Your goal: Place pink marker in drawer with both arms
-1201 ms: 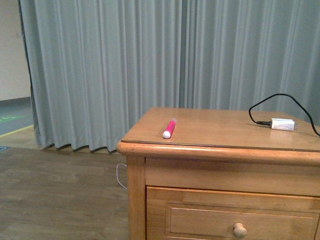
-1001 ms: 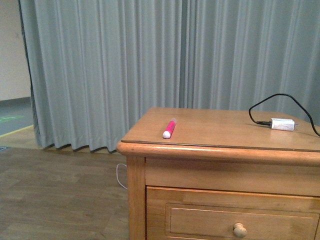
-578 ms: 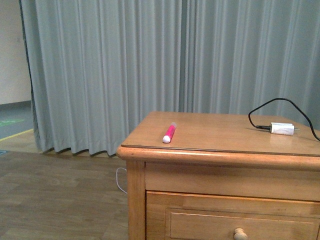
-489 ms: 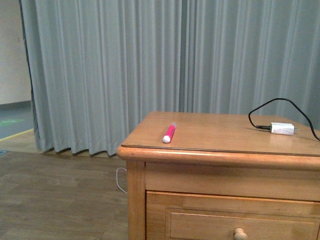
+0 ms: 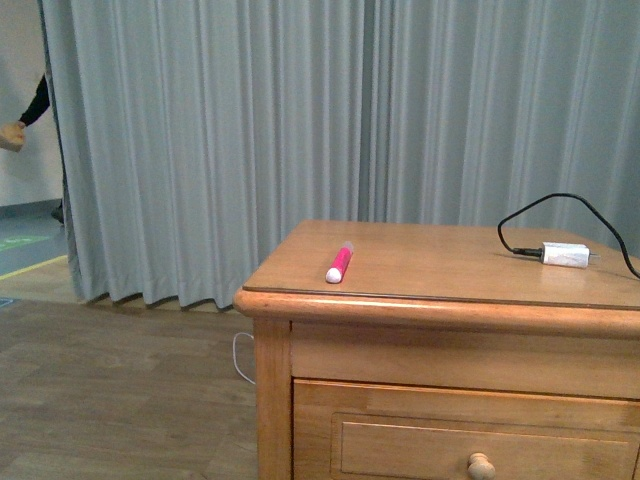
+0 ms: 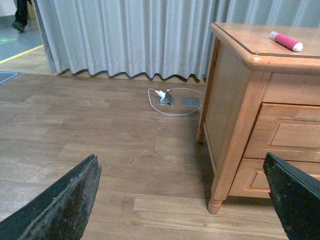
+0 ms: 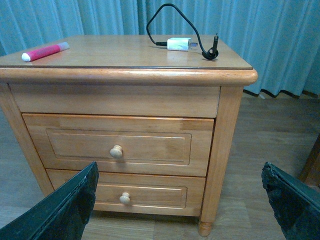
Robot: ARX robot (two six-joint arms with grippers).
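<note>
The pink marker [image 5: 339, 263] lies on the wooden nightstand's top near its left front corner, white cap toward me. It also shows in the left wrist view [image 6: 286, 41] and in the right wrist view [image 7: 44, 51]. The upper drawer [image 7: 117, 145] is shut, its round knob [image 7: 116, 151] in the middle; its knob also shows in the front view [image 5: 481, 464]. My left gripper [image 6: 182, 200] is open, low beside the nightstand over the floor. My right gripper [image 7: 180, 200] is open in front of the nightstand, well short of the drawers. Neither arm shows in the front view.
A white charger block [image 5: 566, 255] with a black cable [image 5: 560, 203] lies on the top at the right. A lower drawer [image 7: 117, 195] sits below the upper one. Grey curtains [image 5: 300, 120] hang behind. A floor socket with a white cord [image 6: 167, 97] lies left of the nightstand. A person's arm [image 5: 25, 115] shows at far left.
The front view has shifted slightly, so the nightstand sits a little lower than a second ago. A person's arm has come into view at the far left. The marker has not moved.
</note>
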